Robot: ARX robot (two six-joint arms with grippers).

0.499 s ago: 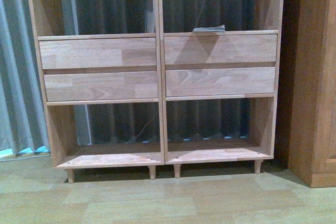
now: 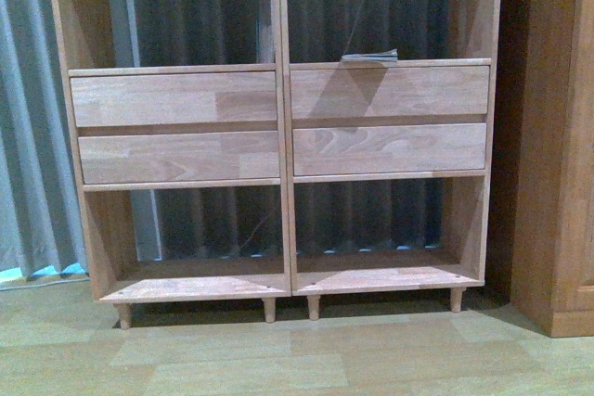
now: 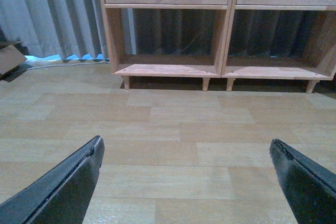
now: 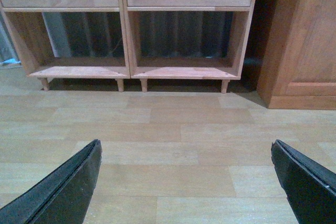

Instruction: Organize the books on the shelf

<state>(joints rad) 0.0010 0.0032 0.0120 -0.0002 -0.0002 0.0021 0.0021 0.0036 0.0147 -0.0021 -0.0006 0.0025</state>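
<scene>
The pale wood shelf (image 2: 278, 127) fills the front view, with four plain drawer fronts and open bays above and below. A thin book (image 2: 369, 56) lies flat on the ledge above the upper right drawer; only its pale edge shows. No teal book is in sight. Neither arm appears in the front view. My left gripper (image 3: 186, 148) hangs open over bare wood floor, well short of the shelf (image 3: 220, 35). My right gripper (image 4: 186, 148) is also open over the floor, facing the shelf's (image 4: 126, 30) lower bays, with nothing between its fingers.
A darker orange-brown cabinet (image 2: 557, 136) stands against the shelf's right side, also seen as the cabinet (image 4: 299, 40) in the right wrist view. Grey curtains (image 2: 28, 118) hang behind and to the left. A cardboard flap (image 3: 9, 59) and a cable lie on the floor at the left.
The shelf sits slightly lower in the front view than half a second ago, so the camera has shifted a little. The flat book has not moved on its ledge.
</scene>
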